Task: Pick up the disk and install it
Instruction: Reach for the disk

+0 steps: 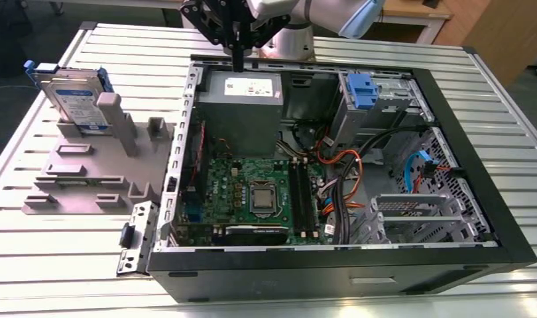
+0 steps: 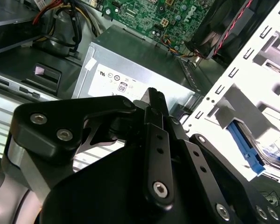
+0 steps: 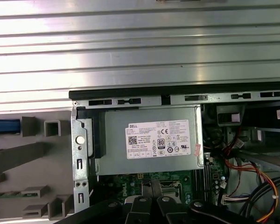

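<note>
Though upright, silver blue-framed disk [image 1: 78, 99]

an open black computer case [image 1: 339, 271] sits on the ribbed silver metal counter [image 1: 507, 99]. inside are a green circuit board [image 1: 220, 175] and a grey metal box [image 1: 242, 116].

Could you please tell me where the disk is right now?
The disk stands on edge in the grey fixture at the exterior view's left, outside the open computer case and well apart from the gripper.
</note>
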### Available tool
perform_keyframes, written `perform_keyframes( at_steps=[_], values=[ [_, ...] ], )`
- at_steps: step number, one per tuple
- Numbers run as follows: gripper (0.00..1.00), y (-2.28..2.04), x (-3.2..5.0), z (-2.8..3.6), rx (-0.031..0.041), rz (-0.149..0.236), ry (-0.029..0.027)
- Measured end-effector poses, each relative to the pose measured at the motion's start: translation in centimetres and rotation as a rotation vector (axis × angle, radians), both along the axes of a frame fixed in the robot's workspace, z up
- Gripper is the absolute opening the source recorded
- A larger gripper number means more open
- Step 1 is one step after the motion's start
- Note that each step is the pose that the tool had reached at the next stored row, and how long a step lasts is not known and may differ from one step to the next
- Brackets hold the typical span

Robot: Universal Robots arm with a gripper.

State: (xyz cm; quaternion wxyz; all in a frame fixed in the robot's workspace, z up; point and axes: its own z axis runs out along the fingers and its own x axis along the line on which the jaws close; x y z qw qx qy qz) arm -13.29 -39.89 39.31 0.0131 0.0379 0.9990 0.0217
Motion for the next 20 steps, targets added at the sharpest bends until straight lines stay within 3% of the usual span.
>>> perform_keyframes(
  at_steps=[20],
  values=[
    [0.11,0.00,-0.55,-0.09,0.0000,0.000,0.0005]
  ],
)
